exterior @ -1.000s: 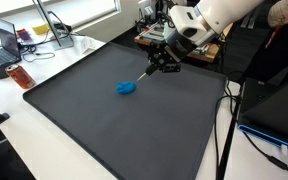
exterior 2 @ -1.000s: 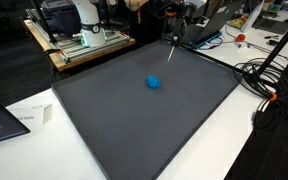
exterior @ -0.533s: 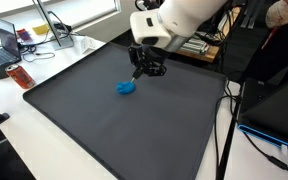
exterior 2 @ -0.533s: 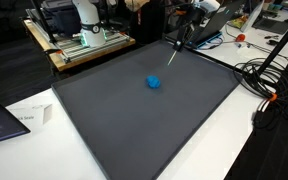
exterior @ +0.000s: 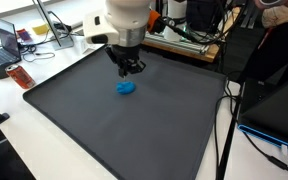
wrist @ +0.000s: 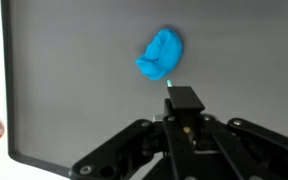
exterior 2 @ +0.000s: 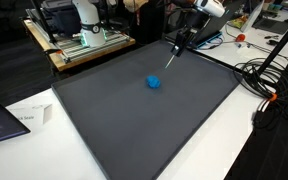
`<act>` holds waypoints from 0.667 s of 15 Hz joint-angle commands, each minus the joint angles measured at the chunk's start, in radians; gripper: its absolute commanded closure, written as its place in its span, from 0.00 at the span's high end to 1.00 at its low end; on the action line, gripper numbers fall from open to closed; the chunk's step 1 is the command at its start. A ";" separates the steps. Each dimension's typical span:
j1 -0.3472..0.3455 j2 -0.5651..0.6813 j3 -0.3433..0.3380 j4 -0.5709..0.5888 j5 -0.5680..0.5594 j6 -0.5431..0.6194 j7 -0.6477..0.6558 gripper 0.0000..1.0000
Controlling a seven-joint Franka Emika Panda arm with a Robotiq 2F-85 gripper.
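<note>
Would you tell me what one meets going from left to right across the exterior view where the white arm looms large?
In order: laptop, red container, blue lump on the dark mat, black cable at the mat's edge.

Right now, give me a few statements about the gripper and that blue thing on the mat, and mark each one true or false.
1. The blue lump lies on the dark mat. True.
2. The gripper stands wide open. False: its jaws are shut on a thin stick.
3. The gripper clasps the blue lump. False: the lump lies free on the mat, with the gripper above and beside it.
4. An open laptop sits off the mat. True.
5. Three blue lumps lie on the mat. False: there is only one.
</note>
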 commanded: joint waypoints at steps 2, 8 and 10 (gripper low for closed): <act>-0.023 0.051 -0.033 0.075 0.071 -0.033 -0.065 0.03; -0.045 0.093 -0.050 0.100 0.108 -0.029 -0.085 0.03; -0.049 0.101 -0.051 0.101 0.120 -0.028 -0.092 0.03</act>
